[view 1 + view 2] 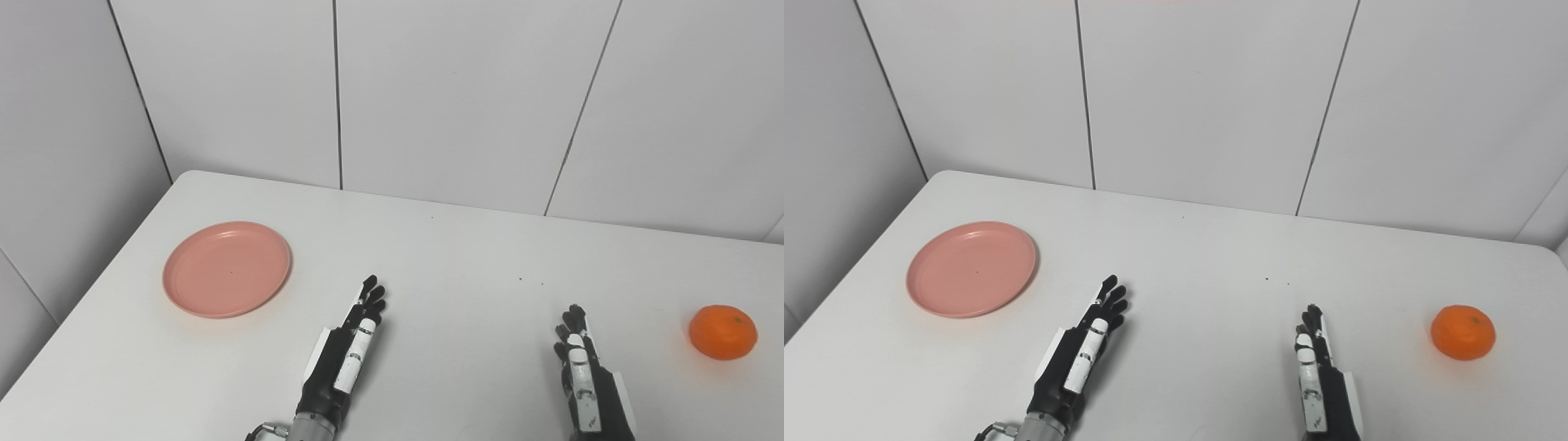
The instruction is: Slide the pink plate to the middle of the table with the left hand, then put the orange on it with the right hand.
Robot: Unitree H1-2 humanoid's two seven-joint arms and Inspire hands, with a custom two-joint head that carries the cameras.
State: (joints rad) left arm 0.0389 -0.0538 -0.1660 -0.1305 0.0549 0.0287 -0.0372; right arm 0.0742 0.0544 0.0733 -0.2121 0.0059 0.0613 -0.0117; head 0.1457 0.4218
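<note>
A pink plate [226, 269] lies flat on the left part of the white table [465, 257], with nothing on it. An orange [723, 331] sits near the table's right side. My left hand [348, 350] rests low over the table near the front, to the right of the plate and apart from it, fingers stretched out, holding nothing. My right hand [583, 367] is near the front right, left of the orange and clear of it, fingers also straight and holding nothing.
White panelled walls [453, 98] stand behind the table and along its left side. The table's rounded far-left corner [184, 176] and left edge lie close to the plate.
</note>
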